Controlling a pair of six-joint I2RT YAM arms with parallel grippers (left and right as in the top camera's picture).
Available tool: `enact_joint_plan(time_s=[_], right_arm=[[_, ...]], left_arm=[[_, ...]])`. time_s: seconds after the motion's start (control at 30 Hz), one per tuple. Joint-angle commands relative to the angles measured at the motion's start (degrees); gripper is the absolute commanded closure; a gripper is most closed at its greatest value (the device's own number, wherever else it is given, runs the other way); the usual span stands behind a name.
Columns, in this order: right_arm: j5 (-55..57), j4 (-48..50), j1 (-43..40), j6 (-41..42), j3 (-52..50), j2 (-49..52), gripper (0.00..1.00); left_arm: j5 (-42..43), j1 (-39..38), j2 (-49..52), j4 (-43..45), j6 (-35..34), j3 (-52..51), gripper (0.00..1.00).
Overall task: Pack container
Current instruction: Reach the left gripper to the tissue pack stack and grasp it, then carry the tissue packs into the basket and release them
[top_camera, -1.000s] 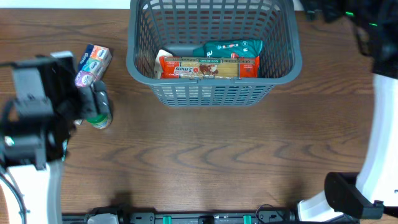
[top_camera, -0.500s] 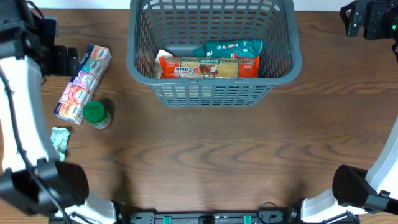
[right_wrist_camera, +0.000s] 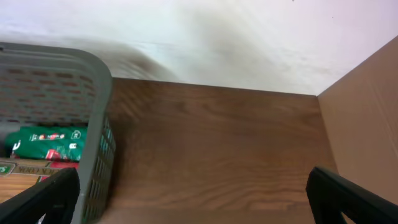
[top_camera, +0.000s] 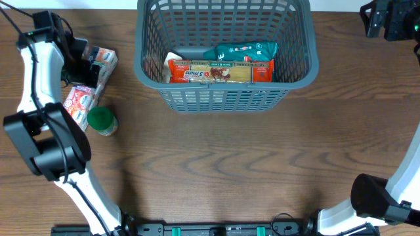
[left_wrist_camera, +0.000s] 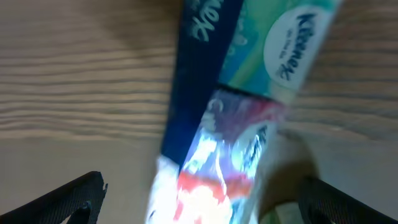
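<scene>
Wood counter (top_camera: pixel 216 164) carries the container (top_camera: pixel 226 98) at far centre w/ pasta box (top_camera: pixel 220 71) & green pack (top_camera: pixel 244 51) inside, tissue packs (top_camera: pixel 77 105) & green-lid jar (top_camera: pixel 102 120) off left, our left jaws wide over those packs, right jaws wide too, far right.

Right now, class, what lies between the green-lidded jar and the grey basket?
Nothing but bare table. The overhead view shows only wood between the green-lidded jar and the container; the tissue packs lie off to the left.

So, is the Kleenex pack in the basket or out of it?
Out: the Kleenex pack lies on the table, left of the basket.
</scene>
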Motion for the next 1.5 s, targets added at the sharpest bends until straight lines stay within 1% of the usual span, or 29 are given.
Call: enact_joint_plan(time_s=[0.0,0.23,0.43,0.47,0.53,0.57,0.63,0.67,0.77,0.83,0.9,0.93,1.07,1.17,1.23,1.33,1.47], right_arm=[[0.6,0.0,-0.6,1.1,0.0,0.0,0.01],[0.6,0.0,-0.5,1.2,0.0,0.0,0.01],[0.7,-0.4,-0.6,2.2,0.0,0.0,0.01],[0.8,-0.4,-0.6,2.2,0.0,0.0,0.01],[0.8,-0.5,-0.6,2.2,0.0,0.0,0.01],[0.9,-0.4,-0.6,2.2,0.0,0.0,0.01],[1.7,-0.5,-0.6,2.2,-0.1,0.0,0.01],[2.4,-0.5,-0.6,2.2,-0.2,0.0,0.01],[6.3,-1.3,-0.6,2.2,-0.7,0.0,0.01],[10.4,-2.1,-1.2,4.2,-1.3,0.3,0.01],[11.9,-2.4,-2.8,7.0,-2.4,0.7,0.01],[11.8,-2.4,-3.8,7.7,-3.2,0.8,0.01],[10.4,-2.4,-8.4,10.8,-8.5,1.3,0.01],[10.0,-2.1,-11.4,14.5,-14.1,1.3,0.01],[9.3,-2.0,-13.0,16.3,-18.1,1.3,0.01],[8.0,-1.0,-14.4,16.7,-23.5,1.3,0.01],[7.5,1.0,-14.9,16.7,-29.6,1.3,0.01]], left_arm=[[0.4,0.2,3.1,0.0,1.2,0.9,0.02],[0.4,0.2,8.7,2.4,1.4,0.9,0.02],[0.4,0.2,10.6,3.6,1.4,0.8,0.00],[0.4,0.2,10.5,3.7,1.4,0.8,0.07],[0.4,0.2,10.2,3.5,1.2,0.9,0.30],[0.4,0.1,9.9,3.4,0.6,0.9,0.37],[0.4,-0.2,8.7,3.3,-1.5,1.1,0.56],[0.4,-0.2,7.9,3.3,-2.8,1.2,0.60],[0.9,-0.5,4.1,3.3,-7.9,2.4,0.69],[0.9,-0.6,0.5,3.3,-12.5,3.6,0.81],[0.9,-0.6,-3.5,3.3,-15.9,4.8,0.92],[0.9,-0.6,-5.8,3.1,-16.8,5.5,0.94],[0.8,-0.6,-14.3,0.7,-19.0,8.3,0.95],[1.0,-1.0,-20.5,-1.1,-19.1,9.9,0.94],[3.3,-2.1,-24.3,-1.9,-18.5,10.5,0.95],[10.7,-5.6,-29.6,-2.1,-13.8,10.7,0.95],[12.5,-13.7,-33.5,-1.3,-7.6,10.7,0.94]])
